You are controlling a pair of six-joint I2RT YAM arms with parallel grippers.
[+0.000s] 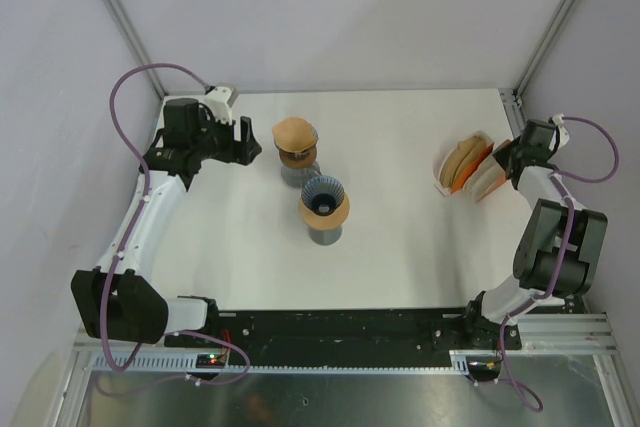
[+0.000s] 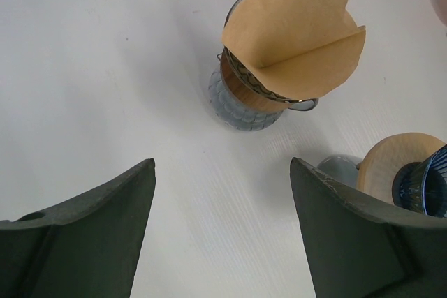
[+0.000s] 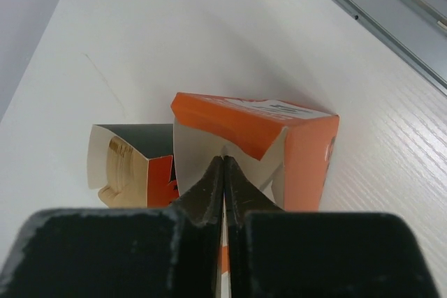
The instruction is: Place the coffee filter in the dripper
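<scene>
A brown paper coffee filter (image 1: pixel 294 132) lies folded and tilted over the rim of a wire dripper (image 1: pixel 298 159) on a glass base at the back middle. In the left wrist view the filter (image 2: pixel 293 33) covers most of the dripper (image 2: pixel 255 92). My left gripper (image 1: pixel 250 143) is open and empty just left of it, and its jaws (image 2: pixel 222 165) are wide apart above bare table. My right gripper (image 1: pixel 508 160) is shut at the orange filter box (image 1: pixel 465 167). In the right wrist view its tips (image 3: pixel 223 158) pinch a white filter in the box's opening (image 3: pixel 300 144).
A second dripper, blue with a wooden collar (image 1: pixel 323 199), stands on a grey base just in front and right of the first. It also shows in the left wrist view (image 2: pixel 419 179). Several stacked filters (image 3: pixel 119 158) sit in the box. A metal frame rail (image 3: pixel 391 19) runs along the right edge.
</scene>
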